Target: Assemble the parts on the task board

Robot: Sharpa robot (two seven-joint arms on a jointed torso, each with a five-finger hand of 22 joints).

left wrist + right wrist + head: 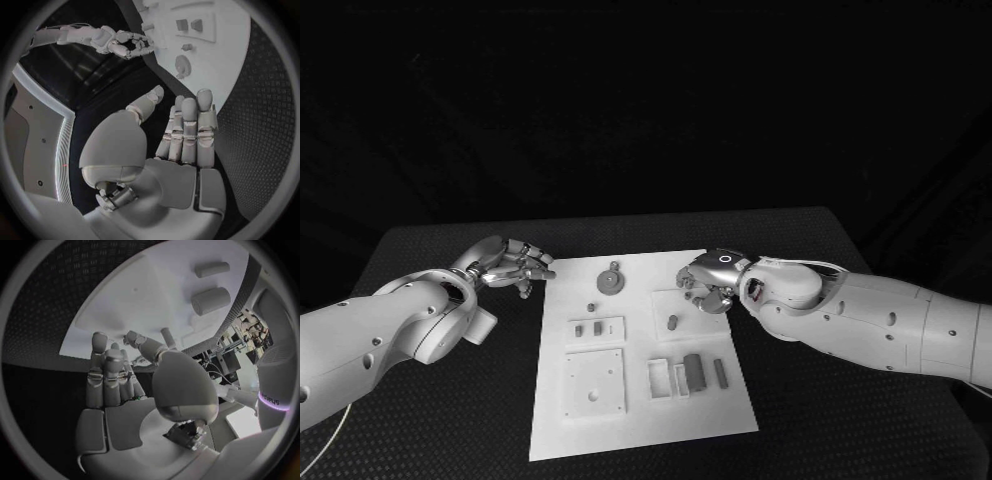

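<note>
Two white robot arms reach in from either side of a black table point(444, 250), meeting over a white task board point(635, 420) that lies flat in the middle. Laid flat and central like this, the board looks equally reachable from both sides.

On the board sit several grey parts: a square plate with holes point(593, 383) near the front, a row of open trays and cylinders beside it, two small pieces in a shallow recess point(596, 328) further back, a round disc with a stem point(609, 280) near the far edge, and a short peg point(674, 322) in a raised square on the right side. Most appear loose, so the assembly seems barely begun.

The left hand point(514, 265) hovers just off the board's left edge, above the table; its fingers are extended, close together, and it holds nothing. The right hand point(707, 281) hangs over the board's far right part, just beyond the peg, fingers loosely curled downward. Nothing shows in its grasp; the wrist view shows its fingers point(109, 377) bent and unladen above the board.
</note>
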